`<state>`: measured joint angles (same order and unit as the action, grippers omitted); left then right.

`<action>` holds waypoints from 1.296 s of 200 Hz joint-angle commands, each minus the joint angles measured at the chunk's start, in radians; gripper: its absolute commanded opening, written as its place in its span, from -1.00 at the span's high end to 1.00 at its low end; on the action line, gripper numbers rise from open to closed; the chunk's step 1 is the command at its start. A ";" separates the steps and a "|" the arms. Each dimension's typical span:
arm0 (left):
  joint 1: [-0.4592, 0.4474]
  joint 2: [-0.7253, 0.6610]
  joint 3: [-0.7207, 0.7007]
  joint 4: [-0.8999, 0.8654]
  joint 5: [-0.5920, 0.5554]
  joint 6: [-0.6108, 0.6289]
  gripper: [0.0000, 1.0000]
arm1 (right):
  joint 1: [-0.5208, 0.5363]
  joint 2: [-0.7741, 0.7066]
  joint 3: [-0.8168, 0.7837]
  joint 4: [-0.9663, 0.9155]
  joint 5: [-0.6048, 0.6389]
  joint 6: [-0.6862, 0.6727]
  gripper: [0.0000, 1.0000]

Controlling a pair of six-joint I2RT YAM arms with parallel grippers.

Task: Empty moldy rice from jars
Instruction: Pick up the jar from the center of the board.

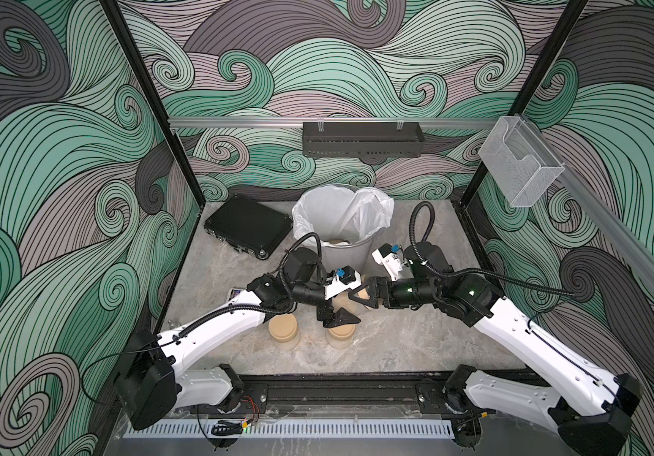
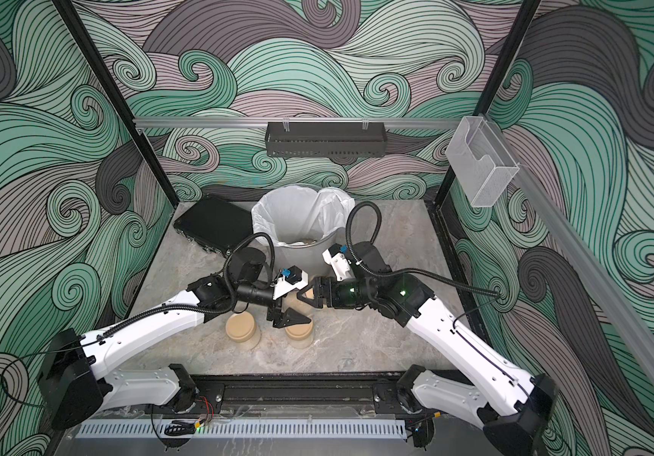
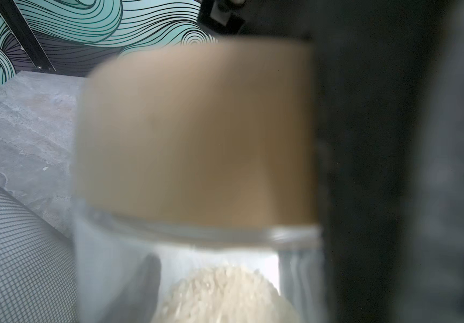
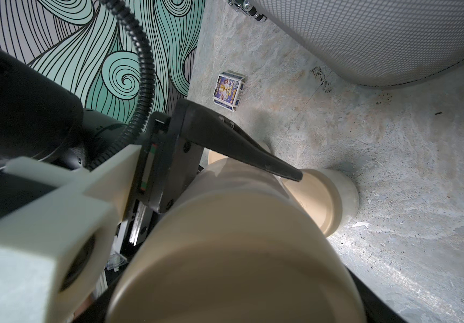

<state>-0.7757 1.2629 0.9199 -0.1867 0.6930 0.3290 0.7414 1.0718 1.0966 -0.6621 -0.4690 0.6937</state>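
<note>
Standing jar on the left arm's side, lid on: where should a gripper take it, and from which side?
Likely best: the clear wall of the jar below its tan lid, coming in level from the side of the left arm. It stands upright, its round body suits opposed jaws, and this leaves the lid free.

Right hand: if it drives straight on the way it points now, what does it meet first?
The tan lid of the jar in the left hand; the right hand straddles it, seemingly touching.
</note>
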 commanded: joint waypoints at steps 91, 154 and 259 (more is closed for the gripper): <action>-0.022 -0.012 0.053 0.049 -0.007 -0.067 0.45 | 0.012 -0.038 -0.007 0.098 0.003 -0.006 -0.98; -0.022 -0.055 0.038 0.043 -0.056 -0.116 0.46 | 0.010 -0.063 -0.006 0.059 0.073 -0.020 -0.99; -0.022 -0.143 -0.085 0.282 -0.141 -0.373 0.49 | -0.005 -0.090 0.017 0.022 0.171 -0.049 -0.99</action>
<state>-0.7937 1.1797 0.8452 -0.0803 0.5739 0.0589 0.7406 0.9985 1.0847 -0.6384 -0.3462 0.6697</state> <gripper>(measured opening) 0.854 0.994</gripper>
